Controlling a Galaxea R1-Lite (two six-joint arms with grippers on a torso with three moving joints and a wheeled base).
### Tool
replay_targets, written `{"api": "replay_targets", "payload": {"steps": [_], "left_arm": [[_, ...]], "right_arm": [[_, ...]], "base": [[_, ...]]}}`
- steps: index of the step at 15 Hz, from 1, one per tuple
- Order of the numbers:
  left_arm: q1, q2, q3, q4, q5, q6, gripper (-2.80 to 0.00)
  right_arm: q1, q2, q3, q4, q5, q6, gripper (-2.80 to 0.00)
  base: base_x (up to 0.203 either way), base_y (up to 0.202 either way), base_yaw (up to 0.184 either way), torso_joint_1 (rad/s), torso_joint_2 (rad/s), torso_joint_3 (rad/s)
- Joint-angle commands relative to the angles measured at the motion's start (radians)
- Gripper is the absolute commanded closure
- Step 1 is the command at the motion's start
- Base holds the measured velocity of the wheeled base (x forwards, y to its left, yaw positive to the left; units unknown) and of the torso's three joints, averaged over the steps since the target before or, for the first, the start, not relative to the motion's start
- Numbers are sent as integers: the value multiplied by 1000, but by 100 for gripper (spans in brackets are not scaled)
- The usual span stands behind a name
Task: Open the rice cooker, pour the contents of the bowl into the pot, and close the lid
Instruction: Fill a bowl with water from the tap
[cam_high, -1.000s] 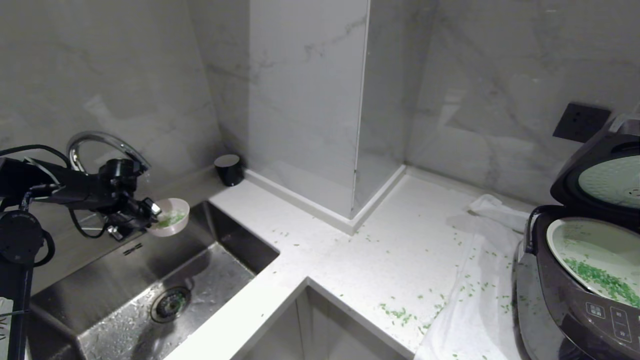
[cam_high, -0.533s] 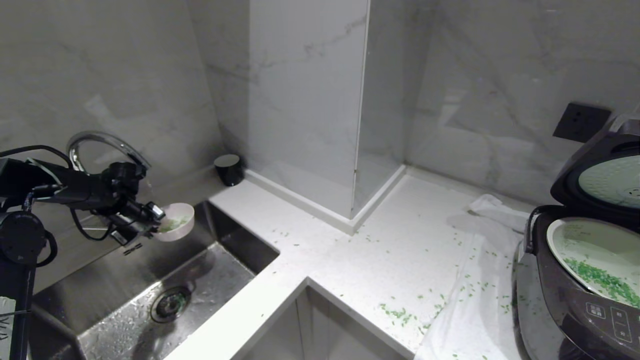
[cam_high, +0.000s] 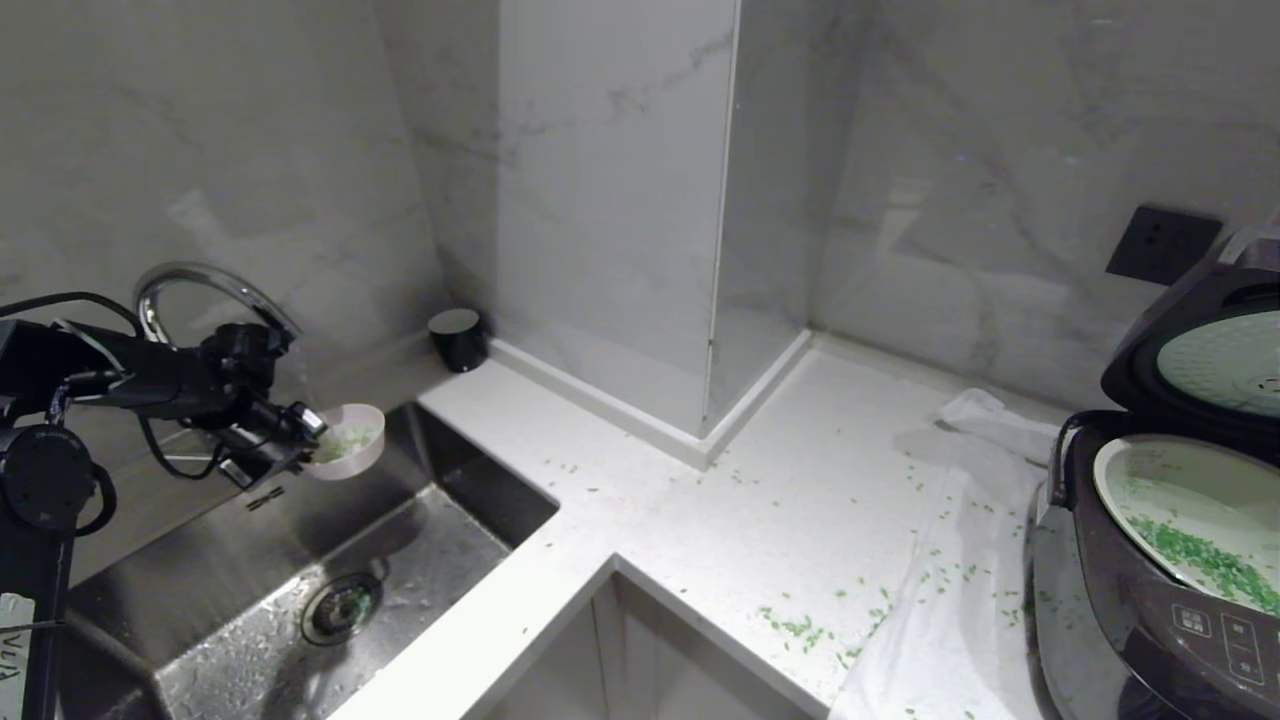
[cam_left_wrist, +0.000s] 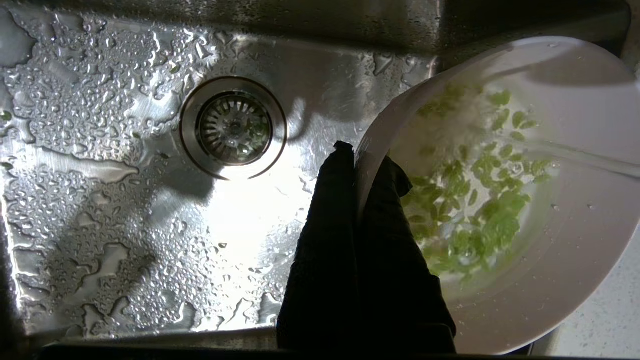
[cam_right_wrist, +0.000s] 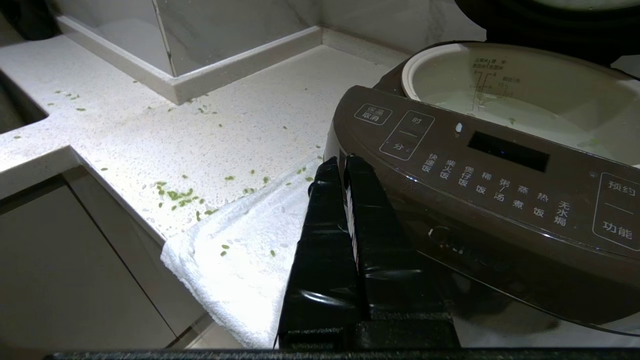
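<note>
Pink bowl (cam_high: 347, 440) of green bits (cam_left_wrist: 475, 200), pinched at its rim by the left gripper (cam_high: 305, 435), hangs at frame left over the sink (cam_high: 250, 560); carrying it across to the open cooker's (cam_high: 1150, 590) pot (cam_high: 1190, 520), lower right, comes next.

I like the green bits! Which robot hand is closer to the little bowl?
Left. The left gripper pinches the bowl rim over the sink; the right gripper sits by the rice cooker.

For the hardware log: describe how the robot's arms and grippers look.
Left arm: matte black links, loose black cables looped alongside, a round black joint housing. Left gripper: two flat black jaws. Right gripper: two long, flat, glossy black jaws.
</note>
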Motion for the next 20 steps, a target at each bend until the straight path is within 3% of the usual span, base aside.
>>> {"api": "replay_targets", "payload": {"steps": [1, 17, 20], "left_arm": [[0, 3, -1, 1, 3, -4, 0], [0, 3, 7, 3, 7, 4, 0], [-9, -12, 63, 6, 7, 1, 0]], "right_arm": [[0, 0, 2, -1, 1, 0, 0], [0, 0, 2, -1, 1, 0, 0], [0, 0, 2, 0, 1, 0, 0]], "base": [[0, 0, 0, 0, 0, 0], [0, 0, 0, 0, 0, 0], [0, 0, 0, 0, 0, 0]]}}
